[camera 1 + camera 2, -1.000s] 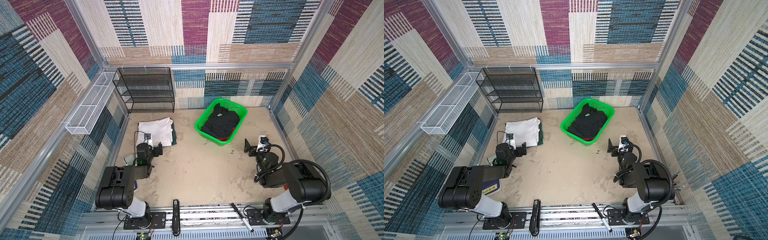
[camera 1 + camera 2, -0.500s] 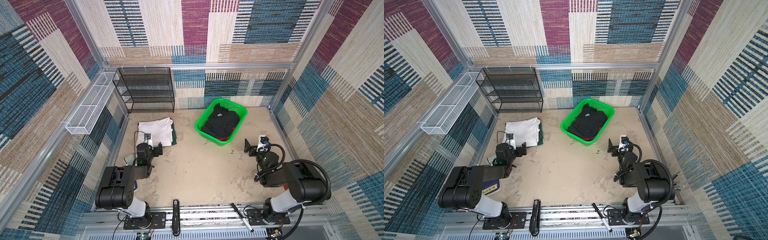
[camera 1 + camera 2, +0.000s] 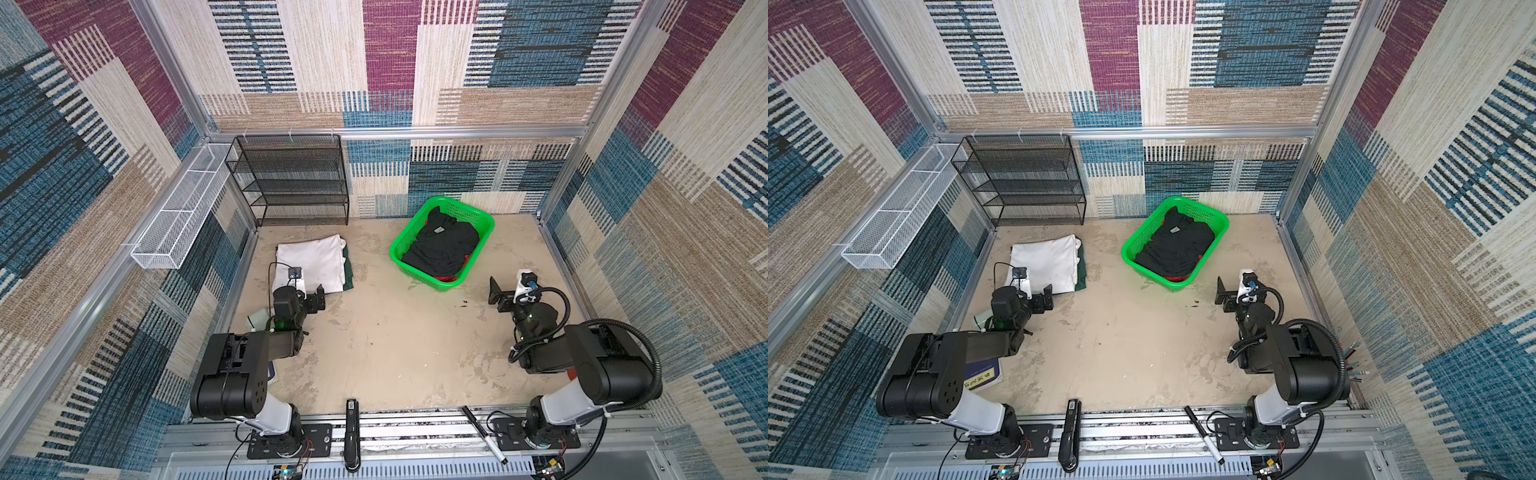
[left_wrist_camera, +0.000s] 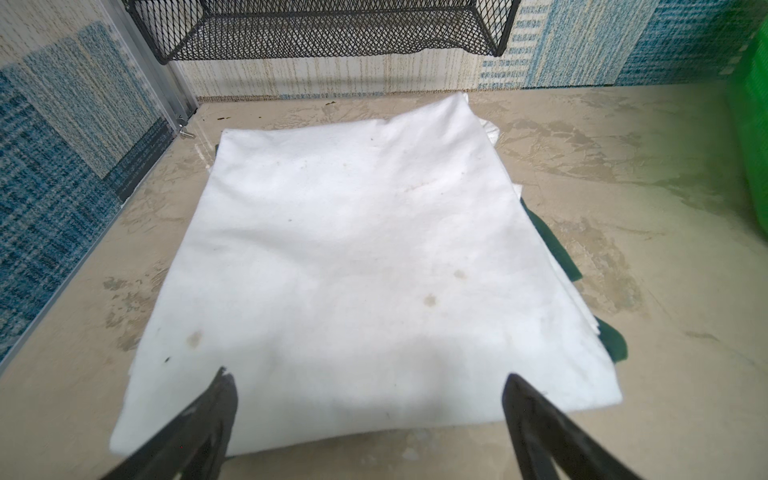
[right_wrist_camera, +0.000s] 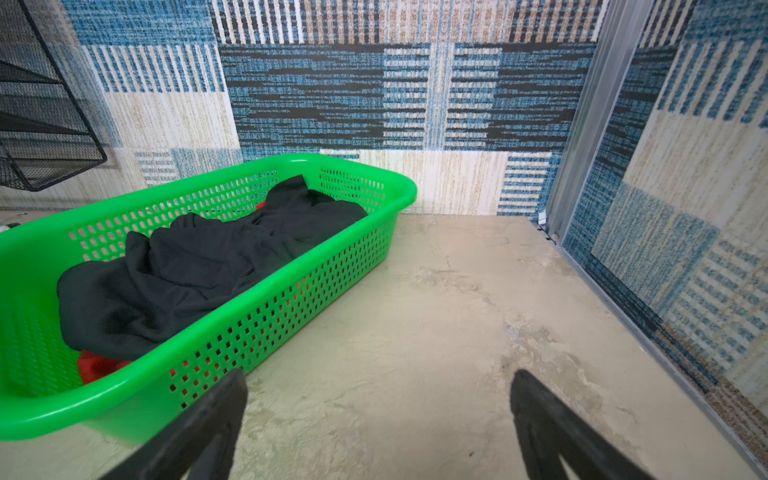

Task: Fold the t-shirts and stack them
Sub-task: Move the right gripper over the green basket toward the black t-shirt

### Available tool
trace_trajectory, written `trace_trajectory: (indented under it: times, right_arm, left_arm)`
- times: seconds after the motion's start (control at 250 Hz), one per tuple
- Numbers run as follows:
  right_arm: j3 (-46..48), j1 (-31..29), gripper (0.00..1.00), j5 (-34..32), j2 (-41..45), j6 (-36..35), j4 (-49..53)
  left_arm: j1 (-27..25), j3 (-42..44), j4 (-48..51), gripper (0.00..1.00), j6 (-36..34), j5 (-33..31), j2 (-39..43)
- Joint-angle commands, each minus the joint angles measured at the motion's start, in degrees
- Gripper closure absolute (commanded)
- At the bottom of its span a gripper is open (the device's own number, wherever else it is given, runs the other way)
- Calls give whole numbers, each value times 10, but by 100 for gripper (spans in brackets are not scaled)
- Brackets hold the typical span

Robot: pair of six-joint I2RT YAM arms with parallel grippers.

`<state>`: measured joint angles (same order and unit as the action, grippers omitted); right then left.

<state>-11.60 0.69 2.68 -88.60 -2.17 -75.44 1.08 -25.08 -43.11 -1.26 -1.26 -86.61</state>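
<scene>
No change since earlier: left claw (image 4: 368,374) wide by white t-shirt (image 4: 353,249), right claw (image 5: 379,372) wide by green basket (image 5: 291,270).

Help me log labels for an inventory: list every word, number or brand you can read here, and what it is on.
No text here can be read.
Yellow label on the blue booklet: dark print, too blurred to read.
Grey neck label on the black t-shirt: too small to tell whether it carries any writing.
</scene>
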Motion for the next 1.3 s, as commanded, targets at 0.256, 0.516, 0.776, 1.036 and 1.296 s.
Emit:
trace_trajectory:
  times: [0.256, 0.516, 0.776, 1.036, 1.296]
  right_arm:
    - [-150, -40, 5, -58, 191, 22, 393]
    - [-325, -198, 18, -10, 160, -47, 668]
    - [-412, -265, 37, 8, 49, -77, 748]
    - [-525, -285, 42, 35, -64, -113, 830]
    - [-582, -296, 46, 14, -143, -133, 869]
  left_arm:
    - [-35, -191, 426, 1, 192, 87, 187]
    - [-109, -302, 610, 1, 231, 364, 133]
    - [-169, -354, 640, 1, 219, 357, 74]
    - [-173, -361, 623, 1, 209, 348, 67]
    - [-173, -390, 610, 1, 196, 362, 55]
